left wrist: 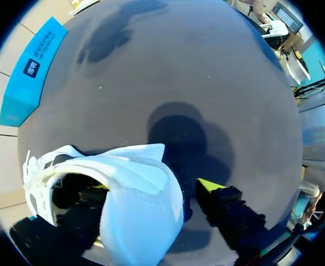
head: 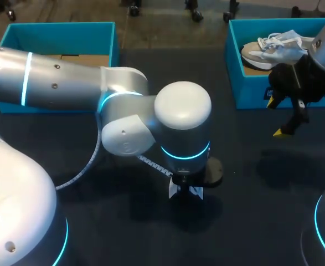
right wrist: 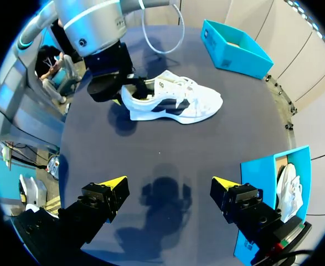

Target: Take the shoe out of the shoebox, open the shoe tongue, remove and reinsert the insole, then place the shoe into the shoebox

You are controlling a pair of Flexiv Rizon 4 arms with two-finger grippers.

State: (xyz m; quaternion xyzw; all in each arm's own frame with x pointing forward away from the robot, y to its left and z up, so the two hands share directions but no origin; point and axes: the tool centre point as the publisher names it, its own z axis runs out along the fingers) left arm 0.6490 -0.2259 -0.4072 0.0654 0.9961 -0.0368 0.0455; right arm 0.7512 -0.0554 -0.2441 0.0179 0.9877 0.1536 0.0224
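A white shoe with dark side panels lies on its sole on the dark table. In the head view only a white sliver of the shoe shows under my left arm's wrist. My left gripper straddles the heel collar: one finger is inside the shoe, and the other, yellow-tipped finger stands just outside it with a dark gap, so it is open. My right gripper hangs open and empty above bare table, beside the shoebox.
The teal shoebox at the back right holds a second pale shoe. Another teal box stands at the back left with only its cardboard floor showing. My left arm spans the table's left half, trailing a cable.
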